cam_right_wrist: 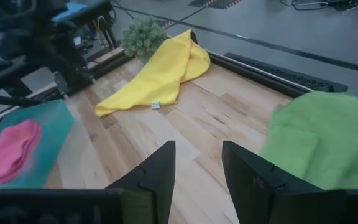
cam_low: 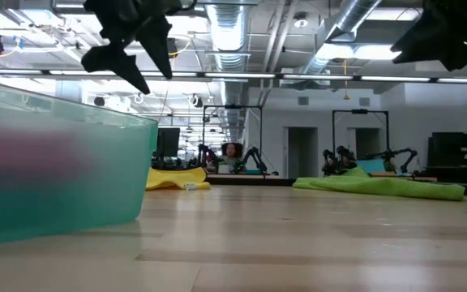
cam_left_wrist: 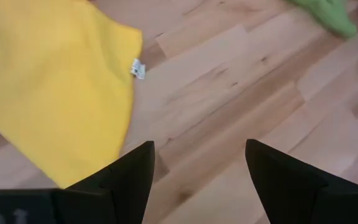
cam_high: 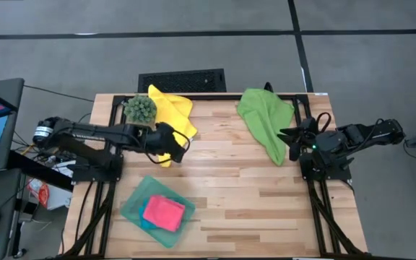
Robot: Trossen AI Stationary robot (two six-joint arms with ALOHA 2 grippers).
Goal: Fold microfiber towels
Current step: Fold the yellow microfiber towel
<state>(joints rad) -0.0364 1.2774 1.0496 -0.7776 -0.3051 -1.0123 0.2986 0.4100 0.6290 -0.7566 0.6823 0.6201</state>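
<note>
I see my left gripper [cam_left_wrist: 197, 177] partly open and empty beside the crumpled yellow microfiber towel [cam_left_wrist: 55, 81]; right gripper [cam_right_wrist: 197, 171] parted, holding nothing.

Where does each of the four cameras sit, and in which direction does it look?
High view: above the table, looking straight down; shows both arms.
Low view: at table-top height, looking level across to the room; teal tray close by, arms hang from above.
Left wrist view: on the left arm, looking down past the open left gripper at the yellow towel.
Right wrist view: on the right arm, looking across the table past the right gripper.
Shared: both wrist views show the yellow towel and the green towel.
</note>
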